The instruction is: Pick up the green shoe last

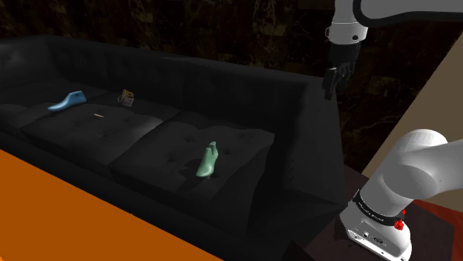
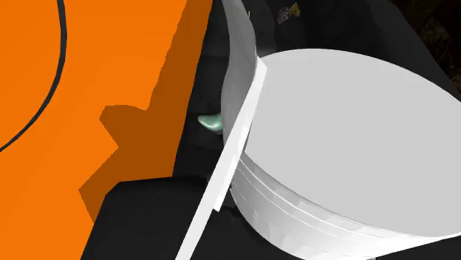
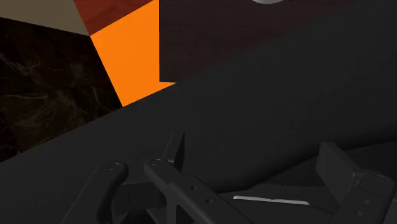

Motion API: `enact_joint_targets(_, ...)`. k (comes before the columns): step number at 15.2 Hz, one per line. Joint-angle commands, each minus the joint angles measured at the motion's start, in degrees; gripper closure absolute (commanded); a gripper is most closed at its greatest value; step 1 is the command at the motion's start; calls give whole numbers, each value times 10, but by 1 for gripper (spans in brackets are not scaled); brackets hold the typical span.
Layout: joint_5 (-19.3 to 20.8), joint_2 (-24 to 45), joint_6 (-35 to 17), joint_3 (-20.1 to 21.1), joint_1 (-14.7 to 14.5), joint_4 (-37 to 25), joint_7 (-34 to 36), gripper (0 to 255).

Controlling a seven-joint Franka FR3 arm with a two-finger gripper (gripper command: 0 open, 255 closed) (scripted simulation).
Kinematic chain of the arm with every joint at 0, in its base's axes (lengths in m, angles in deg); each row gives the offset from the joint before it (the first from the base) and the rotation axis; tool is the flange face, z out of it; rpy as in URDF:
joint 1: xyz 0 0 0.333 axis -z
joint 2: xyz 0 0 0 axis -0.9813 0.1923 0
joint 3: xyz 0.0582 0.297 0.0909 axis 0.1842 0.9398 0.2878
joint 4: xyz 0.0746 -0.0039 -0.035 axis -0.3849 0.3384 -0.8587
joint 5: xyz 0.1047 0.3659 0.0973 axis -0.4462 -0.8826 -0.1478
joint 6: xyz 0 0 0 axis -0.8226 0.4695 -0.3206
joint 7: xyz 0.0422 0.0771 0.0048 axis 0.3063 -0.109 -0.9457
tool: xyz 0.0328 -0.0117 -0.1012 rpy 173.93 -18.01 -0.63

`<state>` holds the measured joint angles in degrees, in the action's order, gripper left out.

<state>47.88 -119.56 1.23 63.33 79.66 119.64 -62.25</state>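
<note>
A smooth, pale mint-green shoe last (image 1: 208, 160), foot-shaped with a raised ankle end, rests on the black sofa (image 1: 185, 81), on the cushion nearest the shoulder view's right. The black gripper (image 1: 332, 87) hangs well apart above the sofa's arm, fingers spread and holding nothing.

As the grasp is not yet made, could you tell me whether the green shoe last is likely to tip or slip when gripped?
The green shoe last lies low and lengthwise on a tufted sofa cushion, so a sideways nudge would probably not tip it. Its smooth, curved surface may slip between the fingers. It looks rigid, unlikely to flex.
</note>
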Motion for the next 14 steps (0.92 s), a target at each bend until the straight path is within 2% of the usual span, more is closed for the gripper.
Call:
enact_joint_targets(1, 0, 0, 0, 0, 0, 0, 0, 0)
enact_joint_targets(7, -60, 45, -69, 80, 1, 32, 145, 0)
enact_joint_targets(14, -107, 148, -162, 169, 10, 26, 309, 0)
